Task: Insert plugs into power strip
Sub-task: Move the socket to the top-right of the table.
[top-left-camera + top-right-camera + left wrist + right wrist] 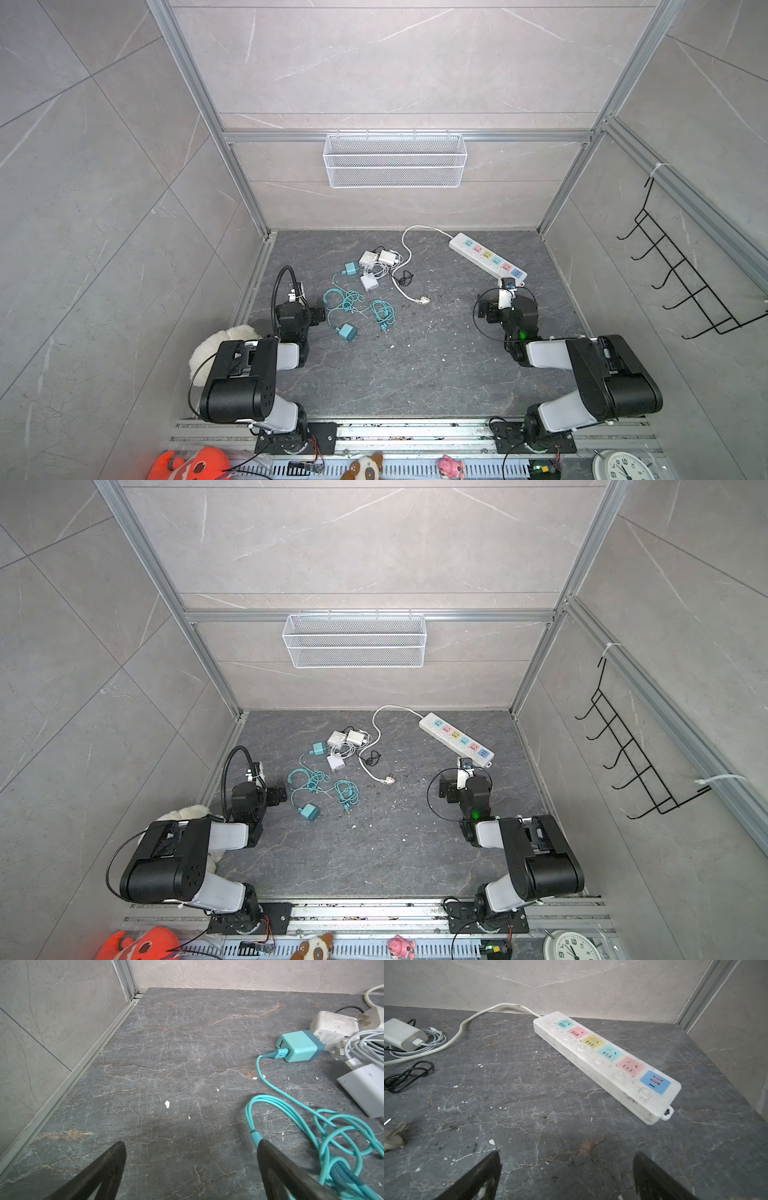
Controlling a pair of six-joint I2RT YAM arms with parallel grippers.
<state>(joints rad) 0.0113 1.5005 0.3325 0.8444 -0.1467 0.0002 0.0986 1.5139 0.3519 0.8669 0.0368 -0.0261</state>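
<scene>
Left claw, right claw: both released, empty. Power strip flat on tabletop, long axis diagonal, blue end nearest my right claw, cord end far.

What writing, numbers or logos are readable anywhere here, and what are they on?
Nothing reads clearly.
White adapter: fine grey print and a round mark, too blurred to read.
Clock face: numerals there, too small to read surely.
Power strip: no wording visible.
</scene>
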